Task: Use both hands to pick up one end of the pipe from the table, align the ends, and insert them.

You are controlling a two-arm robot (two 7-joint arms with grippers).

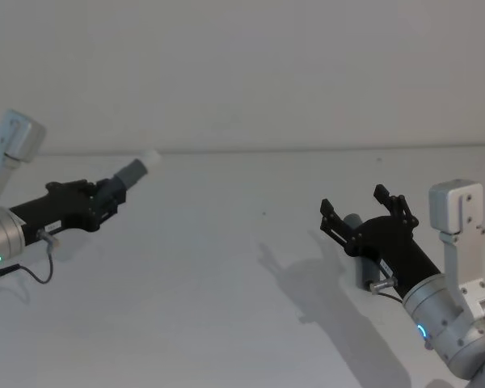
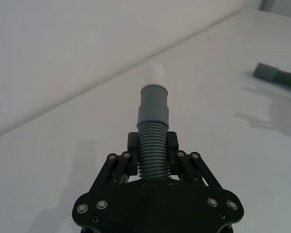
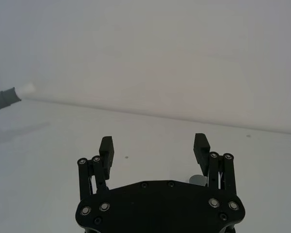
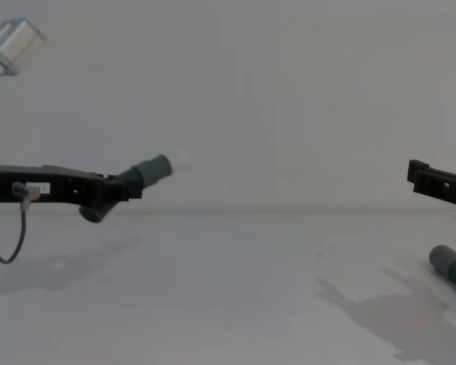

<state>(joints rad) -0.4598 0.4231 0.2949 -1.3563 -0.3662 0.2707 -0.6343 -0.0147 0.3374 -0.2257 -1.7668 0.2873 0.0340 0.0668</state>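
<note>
We count two grippers, two hose pieces. The left gripper (image 1: 107,196) pinches one piece (image 1: 132,173) above the table (image 1: 226,283); the right gripper (image 1: 354,200), jaws spread, hangs over the other piece (image 4: 448,265).

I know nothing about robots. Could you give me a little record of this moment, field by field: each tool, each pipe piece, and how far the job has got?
Left tool: shut, raised above the table
Held pipe piece: gripped on its ribbed part, with the grey cuff and whitish tip pointing away from the tool
Right tool: open, hovering over the other piece without touching it
Second pipe piece: lying on the table
Progress: ends not yet joined
</note>
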